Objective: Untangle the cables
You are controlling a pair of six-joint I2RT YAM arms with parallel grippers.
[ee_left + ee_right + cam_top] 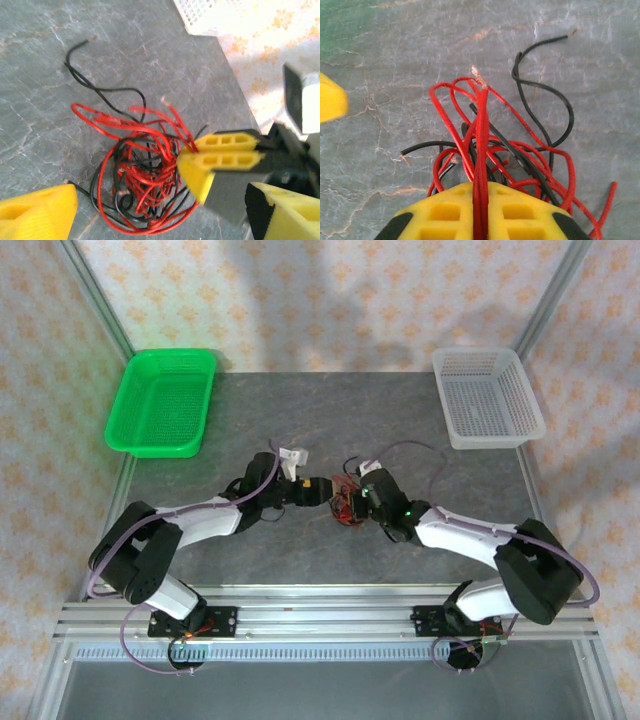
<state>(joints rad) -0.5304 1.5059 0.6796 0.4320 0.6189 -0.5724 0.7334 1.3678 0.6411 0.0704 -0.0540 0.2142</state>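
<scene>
My right claw (481, 192) is clenched on one red strand of the cables (520, 155), whose tangle lies on the table (375, 90) just ahead of its fingertips. My left claw (322, 490) stands released, the same tangle lying ahead of and between its spread fingers.

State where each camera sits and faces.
Top external: above and behind the left arm and right arm, both visible, looking down on the table and cables.
Left wrist: on the left arm, facing right toward the white basket; the left gripper, open, at the bottom corners.
Right wrist: on the right arm, facing left; the right gripper at the bottom, shut on a red cable.
Shared: both wrist views show the cables and the other gripper.
</scene>
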